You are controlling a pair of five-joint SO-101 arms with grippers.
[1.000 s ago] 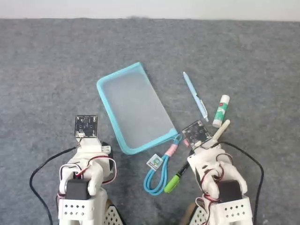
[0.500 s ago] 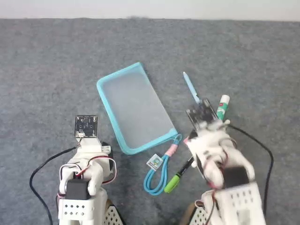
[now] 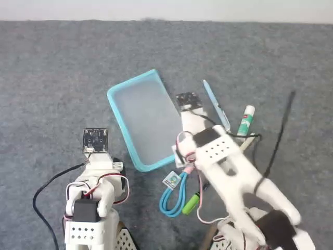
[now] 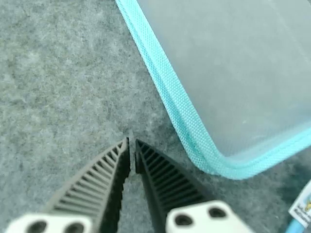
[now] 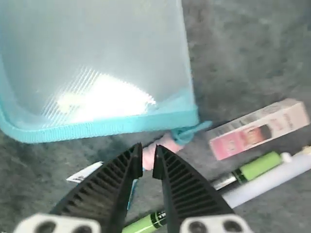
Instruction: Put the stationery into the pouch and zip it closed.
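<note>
The translucent pouch (image 3: 145, 120) with a turquoise edge lies flat mid-table. My right arm (image 3: 218, 156) stretches over its near right corner. My right gripper (image 5: 147, 147) hangs just above the pink zipper pull (image 5: 163, 144), its fingers a narrow gap apart with nothing held. Beside it lie a pink boxed eraser (image 5: 257, 128), a green highlighter (image 5: 252, 167) and a white stick (image 5: 274, 177). A blue pen (image 3: 216, 104) and a glue stick (image 3: 244, 122) lie right of the pouch. My left gripper (image 4: 131, 143) rests shut and empty on the carpet beside the pouch edge (image 4: 170, 92).
A blue lanyard loop (image 3: 174, 195) with a small tag (image 3: 170, 180) trails from the zipper toward the front, next to the green highlighter (image 3: 191, 202). Grey carpet covers the whole table. A black cable (image 3: 278, 140) arcs beside the right arm.
My right arm has risen from its rest spot and swung forward and left, over the pouch's near right corner. The left arm has not moved.
</note>
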